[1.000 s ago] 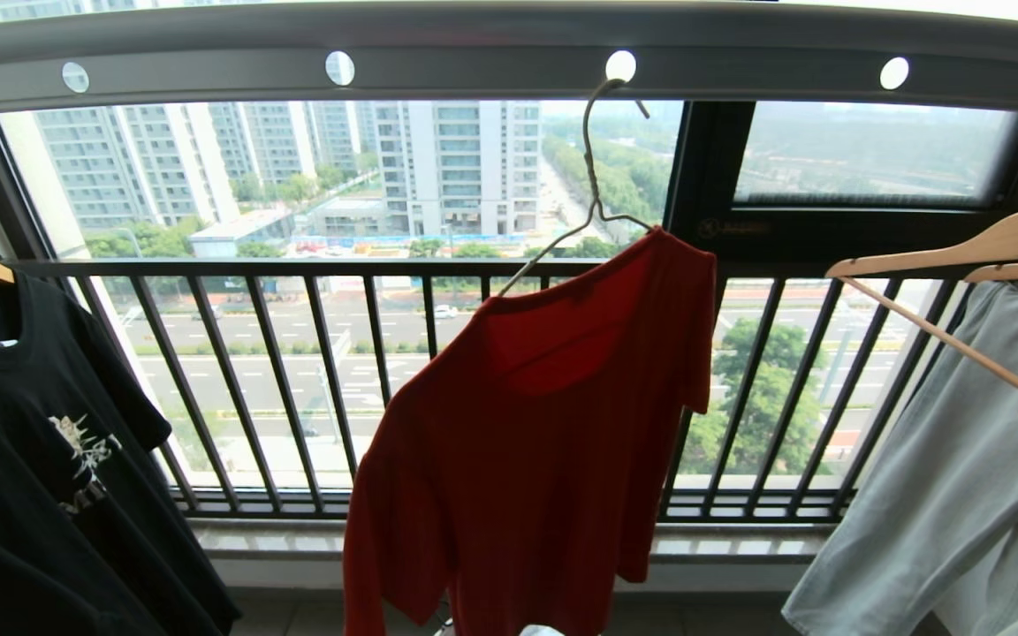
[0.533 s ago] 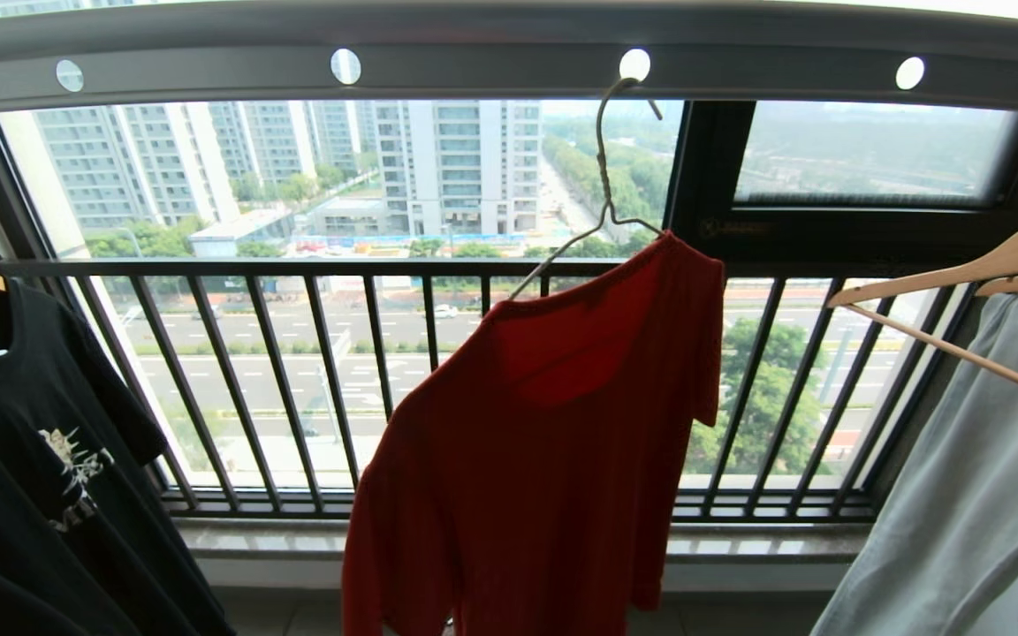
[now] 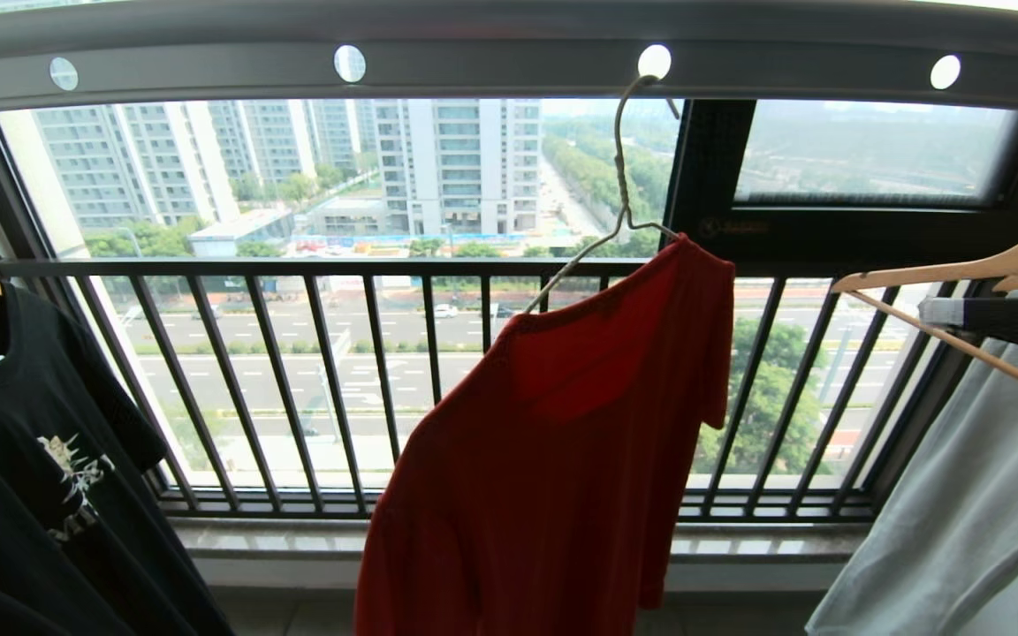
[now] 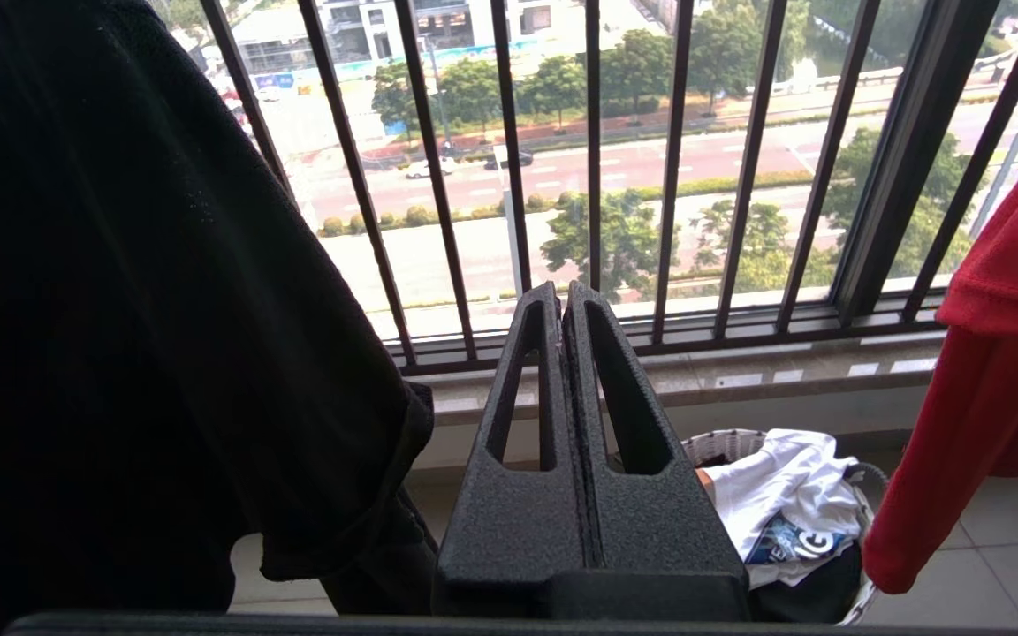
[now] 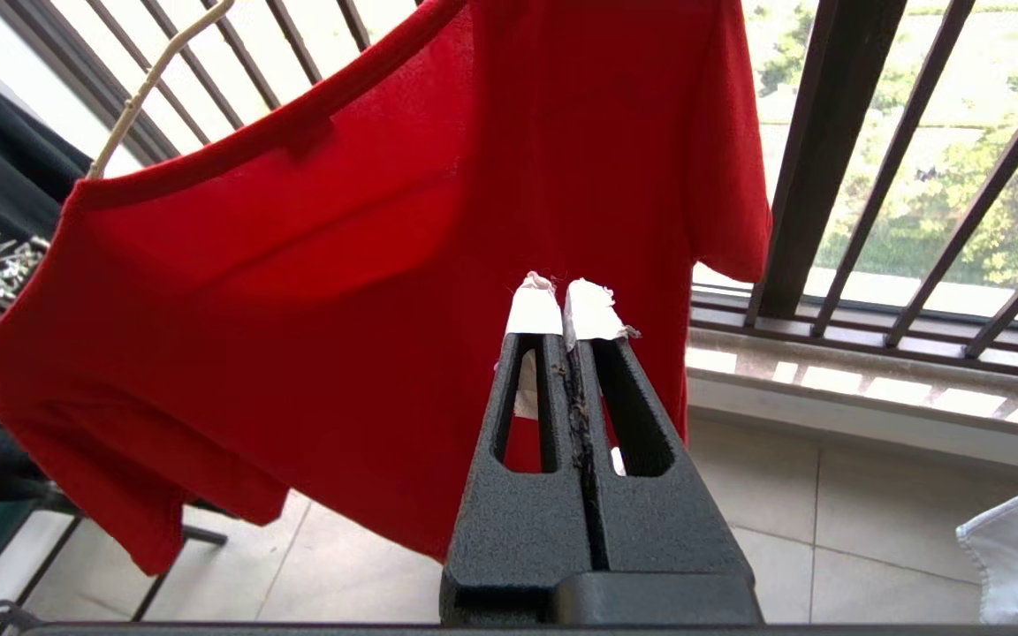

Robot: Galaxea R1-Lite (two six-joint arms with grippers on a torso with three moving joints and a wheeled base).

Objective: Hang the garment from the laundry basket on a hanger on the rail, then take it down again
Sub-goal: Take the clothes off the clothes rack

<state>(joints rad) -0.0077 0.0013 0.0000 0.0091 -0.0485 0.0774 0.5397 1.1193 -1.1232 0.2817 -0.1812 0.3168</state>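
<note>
Low at your left, the left gripper (image 4: 562,305) is sitting with fingers pressed together, empty. The limp red cotton T-shirt (image 3: 562,442) is hanging lopsided on the thin cream wire hanger (image 3: 619,190) under the grey holed rail (image 3: 474,53); take the stiff hook. The right gripper (image 5: 562,305) is moving, also closed, empty.

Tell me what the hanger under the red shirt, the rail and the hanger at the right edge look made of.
Hanger: thin cream wire, probably coated metal, bent into a long hook. Rail: grey metal by its look, smooth matt, with round holes. Wooden hanger: pale wood, thick, with a slim crossbar. Red shirt: soft knit fabric, likely cotton, draping in folds.
</note>
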